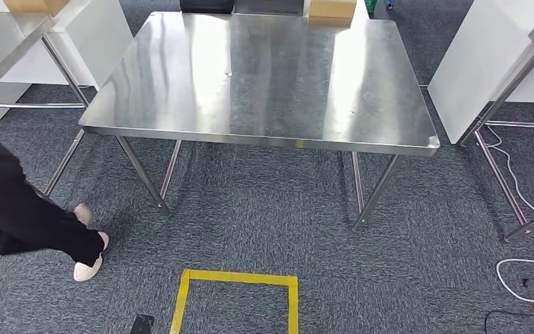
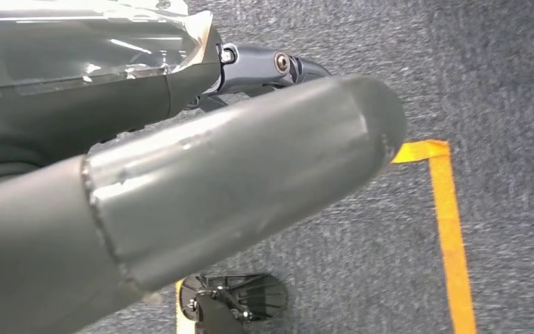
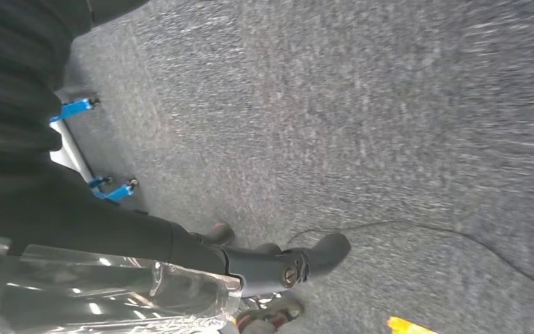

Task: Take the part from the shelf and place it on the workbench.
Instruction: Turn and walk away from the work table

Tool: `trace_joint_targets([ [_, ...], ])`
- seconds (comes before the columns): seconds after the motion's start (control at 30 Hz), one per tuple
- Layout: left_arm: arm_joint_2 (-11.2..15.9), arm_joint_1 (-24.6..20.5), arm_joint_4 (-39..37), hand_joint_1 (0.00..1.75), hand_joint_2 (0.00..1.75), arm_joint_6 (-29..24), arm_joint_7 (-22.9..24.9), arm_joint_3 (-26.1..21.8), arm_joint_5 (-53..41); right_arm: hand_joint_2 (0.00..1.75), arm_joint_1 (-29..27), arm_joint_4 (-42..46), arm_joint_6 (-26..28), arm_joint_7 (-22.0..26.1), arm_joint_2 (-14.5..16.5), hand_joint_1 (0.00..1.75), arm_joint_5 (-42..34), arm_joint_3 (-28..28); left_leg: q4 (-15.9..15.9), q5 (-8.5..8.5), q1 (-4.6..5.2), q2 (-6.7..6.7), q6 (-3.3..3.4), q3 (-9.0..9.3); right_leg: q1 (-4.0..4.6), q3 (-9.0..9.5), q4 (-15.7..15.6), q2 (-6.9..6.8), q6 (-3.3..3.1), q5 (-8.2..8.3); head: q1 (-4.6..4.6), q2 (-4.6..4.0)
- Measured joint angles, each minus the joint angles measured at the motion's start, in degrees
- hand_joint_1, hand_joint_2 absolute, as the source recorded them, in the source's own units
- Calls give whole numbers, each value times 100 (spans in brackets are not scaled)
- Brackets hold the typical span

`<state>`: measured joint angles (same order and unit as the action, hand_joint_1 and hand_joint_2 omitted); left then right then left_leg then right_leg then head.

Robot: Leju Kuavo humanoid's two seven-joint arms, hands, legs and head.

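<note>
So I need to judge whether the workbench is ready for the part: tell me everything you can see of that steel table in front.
The steel table has a broad, roughly square top of brushed, shiny metal that mirrors ceiling light in pale streaks. Its front edge is a thin folded lip with rounded corners. Slanted tubular steel legs stand on the grey carpet. It sits level, straight ahead beyond the yellow tape square. A cardboard box shows at its far edge; whether it rests on the top is unclear.

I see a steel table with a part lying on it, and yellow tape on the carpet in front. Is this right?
Not quite. The head view shows the steel table with a bare top, no part on it. The yellow tape on the carpet in front is as you say.
</note>
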<state>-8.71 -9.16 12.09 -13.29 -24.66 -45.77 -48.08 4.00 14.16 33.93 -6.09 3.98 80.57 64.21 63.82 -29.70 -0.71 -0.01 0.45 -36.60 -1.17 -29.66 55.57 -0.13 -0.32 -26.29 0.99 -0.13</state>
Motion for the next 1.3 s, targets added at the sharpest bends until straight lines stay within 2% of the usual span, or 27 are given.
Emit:
trace_joint_targets([
  [0.07,3,5,0,0,0,0,1,1,0,175,-6,-13,-23,-14,0,0,30,-1,773,-470,-7,-4,-48,-238,20,-131,23,-9,-32,82,13,0],
  [0.1,4,7,0,0,0,0,1,1,0,175,-7,-22,-34,-16,1,0,36,-2,974,-556,-9,-6,-61,-252,26,-197,44,-11,-28,116,12,0],
  [0.13,8,9,0,0,0,0,1,1,0,175,-7,-31,-45,-21,1,0,40,-2,932,-527,-11,-5,-63,-145,28,-259,69,-10,-16,147,14,0],
  [0.17,13,8,0,0,0,0,0,1,0,175,-7,-39,-56,-27,2,0,48,-2,670,-418,-15,-4,-59,73,28,-315,95,-9,-2,175,14,0],
  [0.23,25,-3,0,0,0,1,-1,3,0,175,-6,-52,-70,-44,6,0,69,-2,-157,-188,-18,-12,-27,641,39,-407,146,-4,49,234,14,0],
  [0.27,28,-9,0,0,0,1,-5,4,0,175,-4,-56,-76,-48,7,0,80,-3,-452,-121,-10,-21,2,816,50,-433,163,-4,78,260,7,0],
  [0.3,30,-10,0,0,0,1,-8,5,0,175,-3,-59,-82,-50,7,0,93,-5,-614,-91,6,-29,38,899,58,-451,172,-4,117,292,1,0],
  [0.4,28,9,-2,0,0,1,-14,5,1,175,-9,-63,-94,-51,-2,0,120,-13,-644,35,49,-16,180,806,67,-495,164,-2,241,381,-7,0],
  [0.43,27,11,-2,0,0,1,-14,4,3,175,-13,-65,-96,-51,-5,0,125,-15,-658,99,49,-4,240,746,68,-548,221,2,256,313,-3,0],
  [0.47,27,10,-3,0,0,2,-15,4,4,175,-17,-67,-95,-51,-9,0,129,-17,-676,170,41,11,298,671,65,-633,378,5,247,147,-14,0],
  [0.57,25,13,-2,0,0,3,-19,5,7,175,-10,-73,-96,-51,-18,0,137,-24,-680,365,45,35,363,415,44,-912,1378,9,204,-627,-57,0],
  [0.6,23,17,-2,0,0,4,-19,5,7,175,-9,-74,-97,-51,-22,0,137,-26,-676,433,48,43,357,335,42,-929,1672,9,236,-746,-57,0],
  [0.63,20,22,-2,0,0,4,-19,5,6,175,-9,-75,-97,-51,-28,0,137,-27,-672,502,49,51,351,250,42,-871,1824,9,291,-749,-57,0],
  [0.67,18,25,-2,0,0,4,-19,5,6,175,-9,-75,-97,-51,-32,0,138,-28,-668,570,50,56,339,170,43,-701,1747,9,354,-639,-57,0],
  [0.73,15,25,-2,0,0,3,-19,5,5,175,-4,-77,-98,-51,-39,0,145,-32,-662,697,51,57,303,32,44,-118,1067,9,416,-410,-56,0],
  [0.8,11,25,-2,0,0,2,-20,4,6,175,13,-77,-105,-59,-44,0,165,-34,-663,819,59,64,244,-60,89,457,181,15,346,-449,-51,0],
  [0.87,7,28,-2,0,0,-2,-26,3,7,175,18,-79,-113,-82,-47,0,185,-34,-688,939,61,76,180,-98,148,615,-212,21,249,-528,-44,0],
  [0.93,10,41,-2,0,0,-16,-42,1,7,175,13,-87,-116,-112,-42,0,199,-34,-671,935,46,56,121,-146,89,530,-224,8,149,-438,-42,0],
  [0.97,13,51,-3,0,0,-25,-51,-1,7,175,13,-90,-116,-124,-40,0,205,-34,-543,764,38,36,90,-198,58,488,-228,-5,80,-378,-32,0],
  [1.0,16,61,-3,0,0,-31,-57,-3,7,175,13,-93,-116,-132,-37,0,213,-34,-297,494,27,15,62,-275,24,438,-233,-21,21,-314,-21,0],
  [1.07,16,71,-4,0,0,-34,-61,-5,9,175,13,-94,-116,-138,-36,0,226,-34,472,-113,7,-6,10,-443,35,327,-216,-42,-35,-199,-2,0],
  [1.1,16,72,-4,0,0,-33,-62,-6,11,175,12,-94,-116,-138,-34,0,233,-34,817,-261,-4,-9,-14,-489,34,260,-197,-49,-26,-146,0,0],
  [1.13,17,72,-4,0,0,-33,-63,-7,14,175,12,-94,-116,-138,-33,0,237,-34,1012,-279,-17,-9,-33,-468,30,186,-167,-52,-6,-99,1,0],
  [1.17,19,73,-4,0,0,-33,-64,-7,18,175,9,-94,-116,-138,-33,0,241,-35,1001,-193,-34,-8,-50,-349,20,101,-128,-54,21,-61,3,0],
  [1.2,20,73,-3,0,0,-33,-66,-8,21,175,6,-94,-116,-138,-32,0,243,-36,752,-51,-56,-6,-67,-114,4,18,-76,-55,48,-37,3,0],
  [1.27,18,70,-2,0,0,-33,-72,-8,24,175,6,-94,-116,-138,-40,0,246,-37,-14,85,-88,-22,-107,430,2,-136,60,-56,92,-12,9,0],
  [1.3,14,69,-3,0,0,-33,-75,-8,24,175,12,-94,-116,-138,-45,0,248,-37,-299,81,-89,-34,-117,604,14,-203,122,-56,121,5,10,0],
])
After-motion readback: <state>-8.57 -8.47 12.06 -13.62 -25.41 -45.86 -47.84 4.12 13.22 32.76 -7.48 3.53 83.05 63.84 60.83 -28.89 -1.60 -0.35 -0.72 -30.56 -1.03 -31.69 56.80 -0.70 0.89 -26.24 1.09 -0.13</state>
